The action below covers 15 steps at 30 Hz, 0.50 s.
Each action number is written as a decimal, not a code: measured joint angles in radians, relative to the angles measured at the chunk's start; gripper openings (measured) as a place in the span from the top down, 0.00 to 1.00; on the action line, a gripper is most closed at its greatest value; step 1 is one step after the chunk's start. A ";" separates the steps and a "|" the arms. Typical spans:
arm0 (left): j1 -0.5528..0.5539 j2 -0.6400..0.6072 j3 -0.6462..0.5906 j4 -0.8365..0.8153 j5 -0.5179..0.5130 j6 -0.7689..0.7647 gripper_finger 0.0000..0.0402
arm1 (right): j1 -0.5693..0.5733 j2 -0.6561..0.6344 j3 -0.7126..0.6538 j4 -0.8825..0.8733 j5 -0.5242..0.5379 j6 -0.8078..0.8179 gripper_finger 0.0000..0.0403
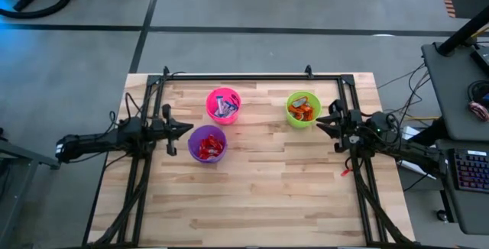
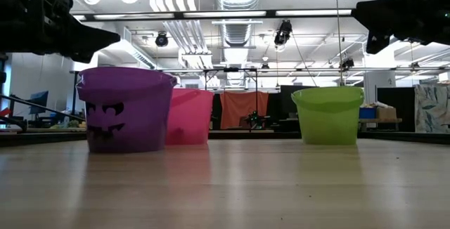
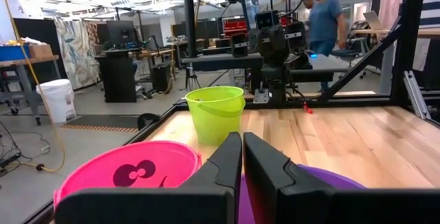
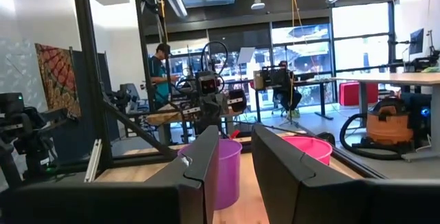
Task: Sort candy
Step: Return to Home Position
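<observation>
Now shows candy (image 1: 223, 108) all inside cups: red pieces (image 1: 208, 150) in purple cup (image 2: 126, 109), blue-and-white bars (image 1: 224, 110) in pink cup (image 2: 191, 116), orange pieces (image 1: 305, 112) in green cup (image 2: 328, 114). Places left gripper (image 1: 183, 129), fingers together, beside purple cup; right gripper (image 1: 321, 121), fingers apart, beside green cup, above counter (image 1: 267, 192).

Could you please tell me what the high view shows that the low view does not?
Only the high view shows the contents: red candy in the purple cup, blue-and-white bars in the pink cup, orange candy in the green cup. Only the low view shows the black face on the purple cup and the room behind. Both show all three cups, the left gripper near the purple one and the right gripper near the green one.
</observation>
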 joint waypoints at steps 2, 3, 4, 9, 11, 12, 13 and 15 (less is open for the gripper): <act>0.000 0.003 0.000 0.001 0.000 0.000 1.00 | 0.000 0.000 0.000 0.000 0.000 0.000 0.79; 0.000 0.004 0.000 0.001 0.000 0.000 1.00 | 0.000 0.000 0.000 0.000 0.000 0.000 0.79; 0.000 0.006 0.000 0.001 0.000 0.000 1.00 | 0.000 0.000 0.000 0.000 0.000 0.000 0.79; 0.000 0.013 0.000 0.001 0.001 0.000 1.00 | 0.092 -0.014 0.000 -0.013 0.030 -0.002 0.78; 0.000 0.015 0.000 0.001 0.001 0.000 1.00 | 0.139 -0.014 0.000 -0.021 0.033 0.001 0.79; 0.000 0.017 0.000 0.001 0.001 0.000 1.00 | 0.161 -0.014 0.000 -0.039 0.033 -0.001 0.79; 0.000 0.018 0.000 0.001 0.001 0.000 1.00 | 0.181 -0.014 -0.001 -0.056 0.033 -0.028 0.80; 0.000 0.021 0.000 0.001 0.001 0.000 1.00 | 0.211 -0.010 -0.001 -0.059 0.035 -0.135 0.81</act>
